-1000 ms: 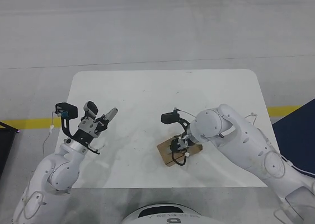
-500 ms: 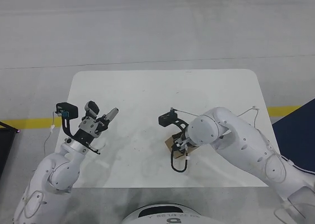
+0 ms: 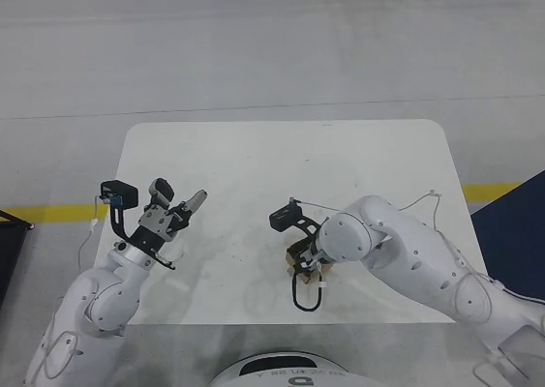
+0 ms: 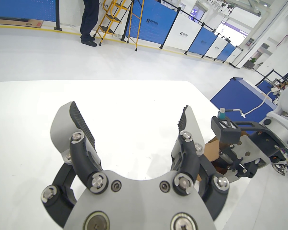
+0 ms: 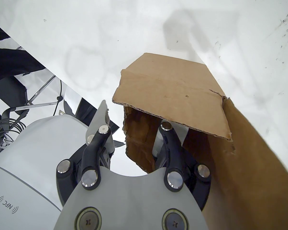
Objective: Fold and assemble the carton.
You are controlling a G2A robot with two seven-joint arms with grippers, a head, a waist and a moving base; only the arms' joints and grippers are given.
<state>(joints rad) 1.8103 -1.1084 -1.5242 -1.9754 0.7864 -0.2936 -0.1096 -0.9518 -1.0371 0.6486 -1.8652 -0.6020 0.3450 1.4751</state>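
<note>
The brown cardboard carton [image 5: 172, 84] lies near the table's front edge, mostly under my right wrist, with a sliver showing in the top view [image 3: 292, 256]. One flap stands out over the hollow body. My right gripper [image 5: 134, 118] is open and straddles a ragged carton wall: one finger [image 5: 103, 120] is outside, the other [image 5: 166, 132] sits inside under the flap. My left gripper [image 3: 179, 195] hangs open and holds nothing above the table's left part, well apart from the carton. In the left wrist view its fingertips [image 4: 81, 118] frame bare table, and the carton [image 4: 211, 149] shows beyond them.
The white table [image 3: 349, 164] carries nothing else. A black cable loop [image 3: 306, 295] hangs from my right wrist just inside the front edge. Floor lies beyond the table edges, with a yellow line [image 3: 49, 211] at the left.
My right arm has swung toward the front and left, turning at the wrist. The carton stayed in about the same place and is now mostly covered. The left arm has barely shifted.
</note>
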